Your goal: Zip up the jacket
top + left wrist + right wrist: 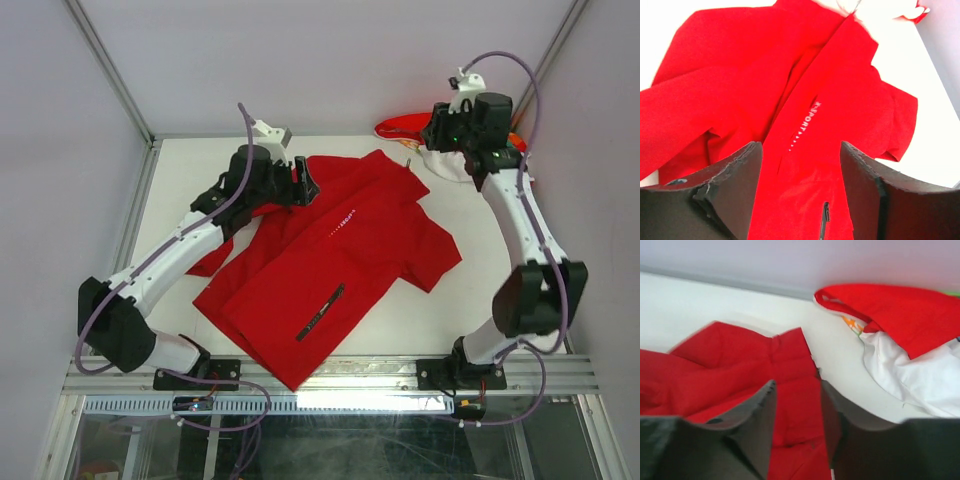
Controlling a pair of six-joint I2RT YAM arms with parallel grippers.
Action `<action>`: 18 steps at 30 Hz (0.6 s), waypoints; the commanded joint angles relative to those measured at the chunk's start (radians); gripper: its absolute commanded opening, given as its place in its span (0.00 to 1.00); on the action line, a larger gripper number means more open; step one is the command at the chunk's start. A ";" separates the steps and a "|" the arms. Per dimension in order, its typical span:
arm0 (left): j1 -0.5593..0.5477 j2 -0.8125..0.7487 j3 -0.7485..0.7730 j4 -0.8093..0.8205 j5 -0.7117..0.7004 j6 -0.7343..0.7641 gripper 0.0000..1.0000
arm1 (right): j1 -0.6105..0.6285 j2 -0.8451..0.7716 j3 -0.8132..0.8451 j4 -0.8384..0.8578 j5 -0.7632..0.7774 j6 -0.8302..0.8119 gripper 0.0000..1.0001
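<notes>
The red jacket (330, 260) lies flat on the white table, collar towards the back right and hem towards the near edge. Its white chest lettering (343, 222) and dark pocket zip (320, 313) face up. My left gripper (305, 184) is open and empty, hovering over the jacket's back left shoulder. In the left wrist view the gripper (801, 150) is above the lettering (806, 121) and the pocket zip (824, 219). My right gripper (434, 136) is open and empty near the collar. In the right wrist view the gripper (797, 386) frames the collar end of the jacket (785, 352).
A smaller red-and-white garment (445, 155) lies bunched at the back right corner, under my right wrist; it also shows in the right wrist view (900, 335). Walls enclose the table on the left, back and right. A metal rail (330, 375) runs along the near edge.
</notes>
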 commanded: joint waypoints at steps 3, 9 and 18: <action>0.015 -0.208 -0.040 -0.003 -0.025 -0.002 0.76 | 0.005 -0.395 -0.223 0.094 0.020 0.121 0.59; 0.020 -0.547 -0.203 -0.037 -0.071 -0.018 0.99 | 0.005 -0.777 -0.456 0.053 0.062 0.155 0.99; 0.020 -0.989 -0.343 -0.105 -0.256 0.055 0.99 | 0.005 -1.246 -0.724 -0.056 0.230 0.230 0.99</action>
